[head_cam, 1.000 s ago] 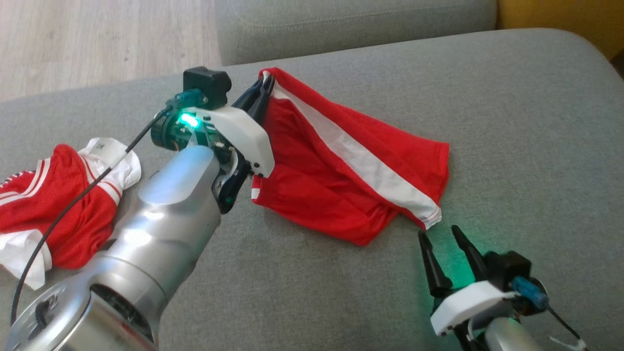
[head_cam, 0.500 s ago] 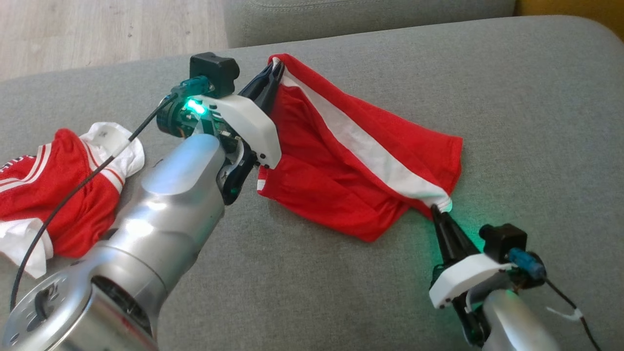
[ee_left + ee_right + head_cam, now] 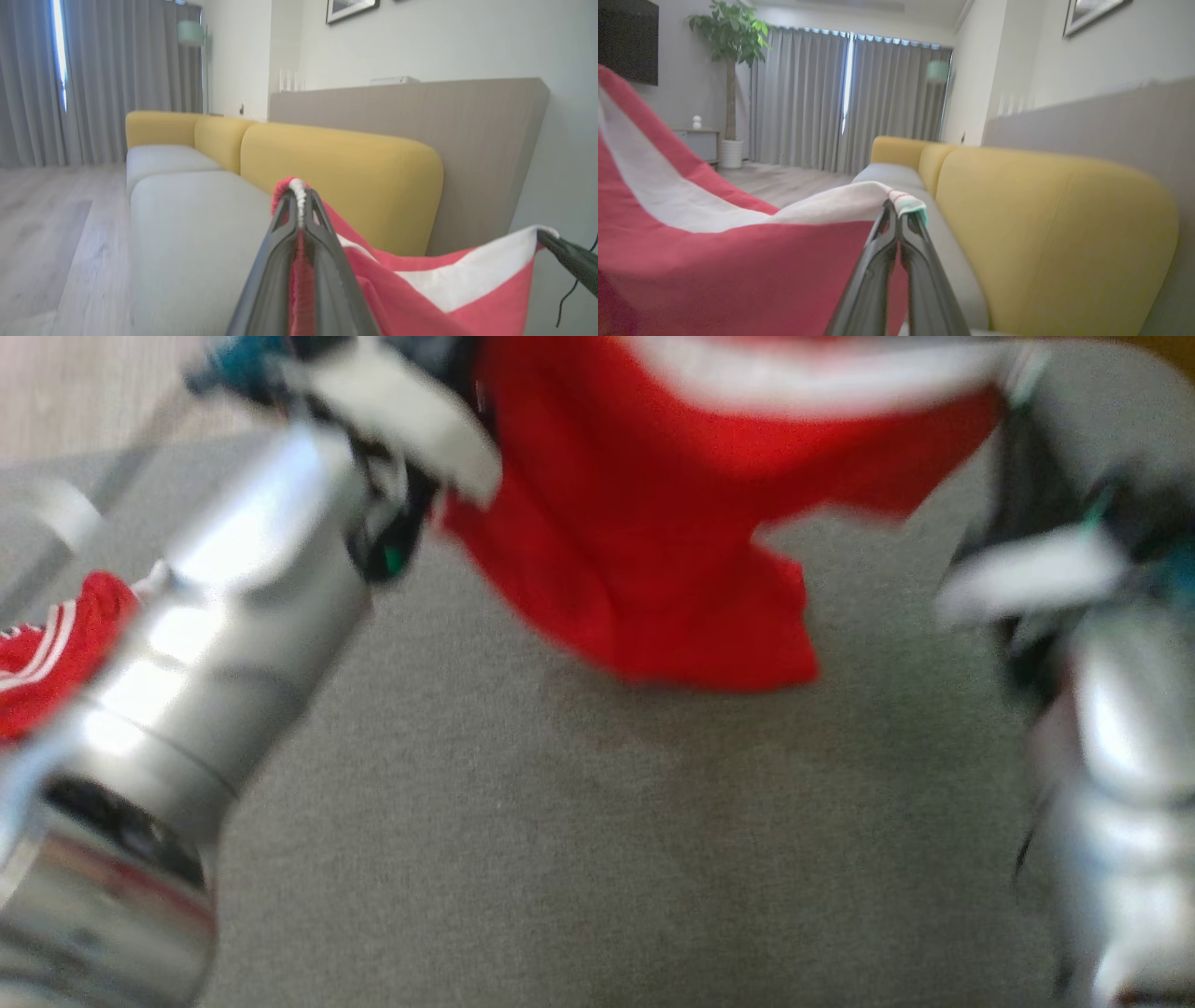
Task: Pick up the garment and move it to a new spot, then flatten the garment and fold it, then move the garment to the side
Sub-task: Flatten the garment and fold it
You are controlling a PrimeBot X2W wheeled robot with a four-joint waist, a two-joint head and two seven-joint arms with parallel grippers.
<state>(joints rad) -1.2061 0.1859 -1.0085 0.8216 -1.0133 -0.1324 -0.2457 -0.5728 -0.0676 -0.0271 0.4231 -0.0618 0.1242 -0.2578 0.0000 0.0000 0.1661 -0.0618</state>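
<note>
Jaws of left gripper [image 3: 299,199]: pressed together on one red-and-white corner of the garment [image 3: 644,532]. Jaws of right gripper [image 3: 900,214]: pinched on its white-banded corner. Both arms held high and apart, garment slung between grips above grey cushion [image 3: 560,821].

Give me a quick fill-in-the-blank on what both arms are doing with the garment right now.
1. The left gripper and the right gripper are each ____ on the garment.
2. The garment is red with a ____ stripe.
3. The sofa backrest is ____.
4. A second garment lies on the robot's ____ side.
Missing words: shut; white; yellow; left.
</note>
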